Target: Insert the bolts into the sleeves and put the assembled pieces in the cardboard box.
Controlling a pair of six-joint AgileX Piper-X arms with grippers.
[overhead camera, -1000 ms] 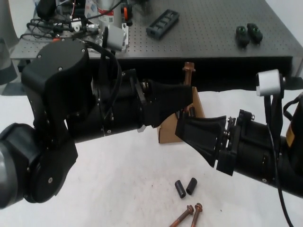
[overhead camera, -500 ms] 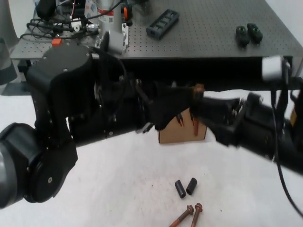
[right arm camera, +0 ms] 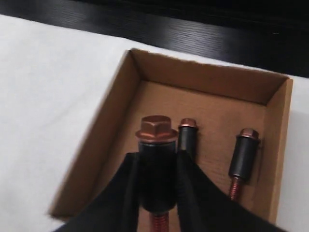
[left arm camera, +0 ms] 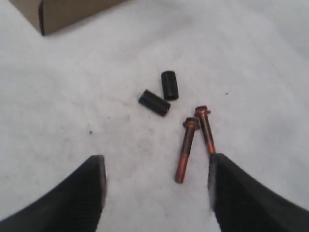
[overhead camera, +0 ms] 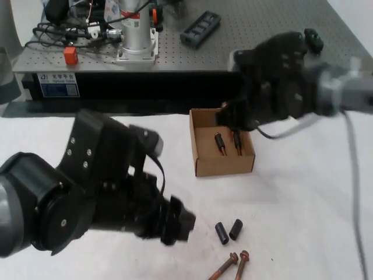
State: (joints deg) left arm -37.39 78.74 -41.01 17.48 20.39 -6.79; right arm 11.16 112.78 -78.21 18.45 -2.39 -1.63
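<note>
The right end effector (right arm camera: 157, 166) is being held above the cardboard box (right arm camera: 203, 79), and its two fingers (right arm camera: 126, 193) are being kept closed on a bolt-and-sleeve piece (right arm camera: 155, 145). This piece is being gripped by its black sleeve. The copper-coloured hexagonal head is sticking out past the fingertips, and a short length of thread is showing between the fingers at the other end. In the high view this arm is being seen stretched in from the right side, over the far part of the box.

On the floor of the box, two finished pieces (right arm camera: 187, 137) (right arm camera: 245, 152) are lying side by side without touching. Each is a bolt with a black sleeve around its shank.

The left end effector (left arm camera: 157, 193) is being held wide open, with nothing between its fingers, low over the white counter (left arm camera: 72, 96). The loose parts are lying on the counter just ahead of it. Two black sleeves (left arm camera: 154, 102) (left arm camera: 169, 85) are lying on their sides at an angle to each other, with their ends close together. Two bolts (left arm camera: 186, 150) (left arm camera: 205, 129) are lying next to each other just beside the sleeves, heads close together and pointing toward them. In the high view these loose parts are being seen nearer the camera than the box and apart from it.

Behind the counter, a grey perforated board (overhead camera: 262, 23) is carrying a black tray (overhead camera: 200, 28), a small orange block (overhead camera: 70, 55) and a metal post (overhead camera: 137, 32).
</note>
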